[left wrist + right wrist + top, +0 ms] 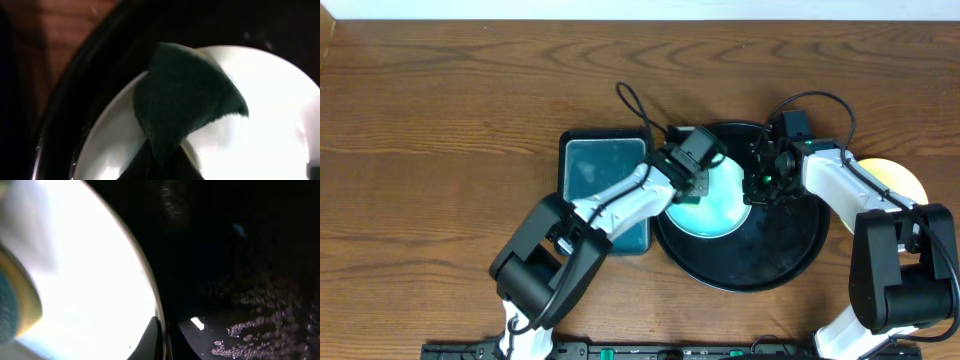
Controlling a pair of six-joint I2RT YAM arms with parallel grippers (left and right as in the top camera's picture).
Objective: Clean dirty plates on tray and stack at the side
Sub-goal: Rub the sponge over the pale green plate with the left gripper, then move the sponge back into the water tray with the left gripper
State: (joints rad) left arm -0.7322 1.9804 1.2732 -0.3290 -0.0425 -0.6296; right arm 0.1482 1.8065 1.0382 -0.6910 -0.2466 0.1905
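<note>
left of centre in the overhead frame: rectangular teal tray (600, 165), flat on the wooden counter (440, 120), just beside the left rim of the black tray (785, 255). reaching across its lower left corner, the left arm, white and black. at the arm's end, near mid-frame, the left tool (698, 188), clenched on a dark green pad (185, 105). in the left wrist view, fills the middle of the frame as a folded wedge, pressed down on the face of the pale plate (265, 115). lies inside the black tray, in its upper left part, upper left edge hidden under the left arm from overhead. to the right, at the plate's right edge, the right tool (760, 185), clenched on the rim of the pale plate; in the right wrist view, dark fingertips (152, 337) at the bottom of the frame, the rim running down between them. blurred yellowish shape at that view's left edge, too soft to tell. far right of the overhead frame, partly behind the right arm: yellow plate (900, 178), on the counter, outside the black tray.
</note>
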